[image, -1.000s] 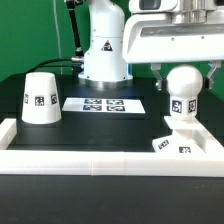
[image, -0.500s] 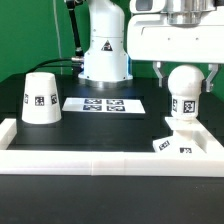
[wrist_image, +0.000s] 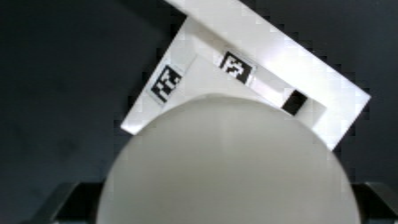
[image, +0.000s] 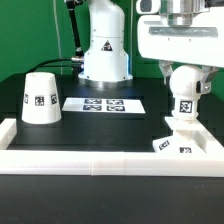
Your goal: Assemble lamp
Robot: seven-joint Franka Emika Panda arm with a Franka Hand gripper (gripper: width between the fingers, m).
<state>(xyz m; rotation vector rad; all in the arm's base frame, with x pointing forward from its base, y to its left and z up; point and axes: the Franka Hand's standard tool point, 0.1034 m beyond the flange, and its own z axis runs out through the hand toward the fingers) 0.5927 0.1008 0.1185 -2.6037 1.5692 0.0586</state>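
At the exterior view's left, the shade (image: 40,97) was seen standing wide end down on the black tabletop (image: 100,132). The marker board (image: 104,104) was laid flat in the middle. At the right, the bulb (image: 186,88) was pinched at its round head by the jaws and held nearly upright, its stem met by the base (image: 178,142).
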